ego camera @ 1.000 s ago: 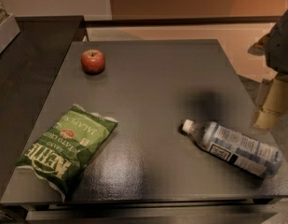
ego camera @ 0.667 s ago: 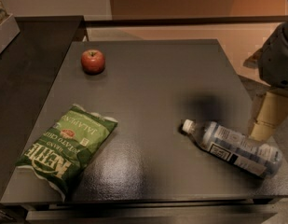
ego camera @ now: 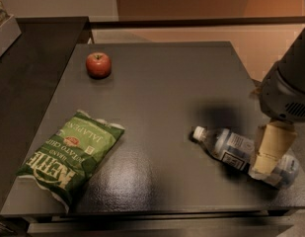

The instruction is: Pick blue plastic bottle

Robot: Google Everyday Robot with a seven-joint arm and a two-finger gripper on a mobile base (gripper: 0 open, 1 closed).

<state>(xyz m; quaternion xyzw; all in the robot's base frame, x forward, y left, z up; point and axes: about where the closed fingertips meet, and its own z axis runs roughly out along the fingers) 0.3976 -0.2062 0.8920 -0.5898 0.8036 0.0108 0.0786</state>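
Camera view: the bottle [ego camera: 231, 147] lies on its side at the near right corner of the table [ego camera: 167, 83]. Its cap [ego camera: 198, 132] points toward the table's middle and its base toward the table's right edge. It rests on the table and is not lifted.

The gripper [ego camera: 266, 162] hangs from the arm [ego camera: 290, 88] over the same corner of the table. It stands in front of the base half of the bottle and covers part of it. Contact with the bottle cannot be confirmed. The gripper is wide open and not closed on anything.

Other items:
- The apple [ego camera: 98, 64] is at the table's far left.
- The chip bag [ego camera: 68, 154] is at the table's near left.

Neither is near the corner where the bottle lies.

Handling (judgement):
- Weight: probably light. The fill level cannot be read.
- Wall: thin clear plastic that is likely to flex under a hard squeeze, so moderate force is advised.
- Surface: smooth and round. The bottle may roll on the table if nudged from the side.
- Grasp point: the body at mid-length, on the label [ego camera: 234, 152], closing across the diameter and square to the long axis.
- Avoid the cap end, which is narrow. A hold at either end would probably let the bottle pivot on lifting.
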